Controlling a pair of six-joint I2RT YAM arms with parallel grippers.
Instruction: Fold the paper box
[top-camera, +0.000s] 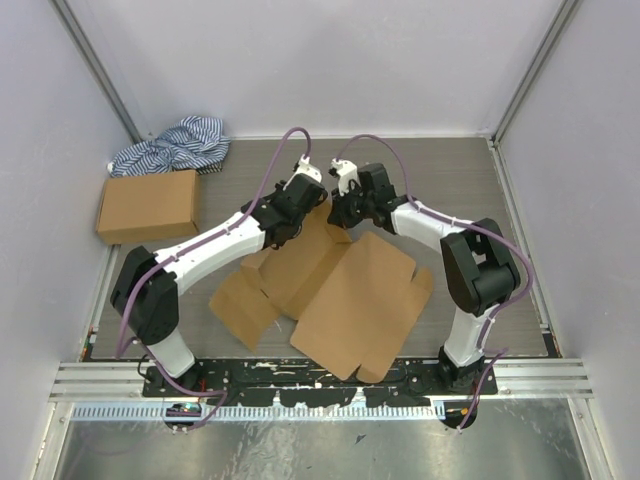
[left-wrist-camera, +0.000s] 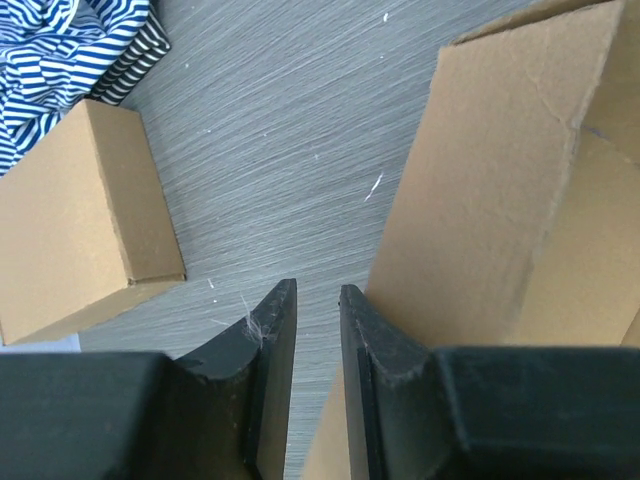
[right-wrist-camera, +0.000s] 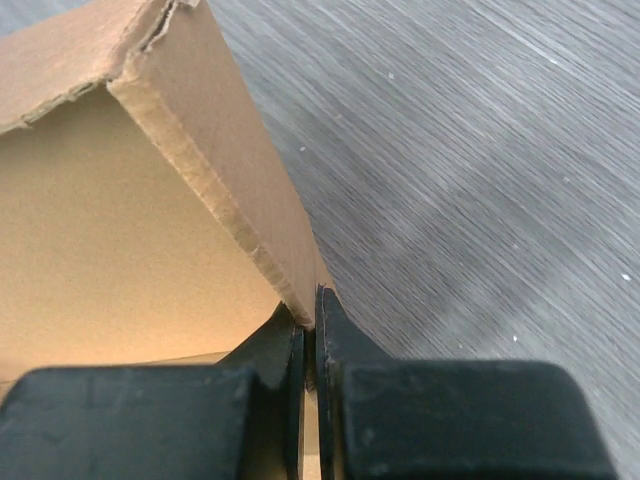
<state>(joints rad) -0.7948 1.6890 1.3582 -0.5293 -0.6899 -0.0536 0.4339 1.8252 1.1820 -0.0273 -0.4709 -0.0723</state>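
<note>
Bunched in the far left corner of the grey table (top-camera: 450, 170): a striped cloth (top-camera: 172, 145), with a small closed cardboard box (top-camera: 148, 205) just beside it, well apart from the work. Spread mid-table, partly folded: the paper box (top-camera: 355, 295), partly covered by the left arm stretched across it. Both arms reaching in, wrists nearly meeting over its far edge. Right gripper (right-wrist-camera: 312, 300) pinched tight on a raised flap. Left gripper (left-wrist-camera: 318, 295) parted slightly, nothing visibly gripped, a flap just beside one finger.
</note>
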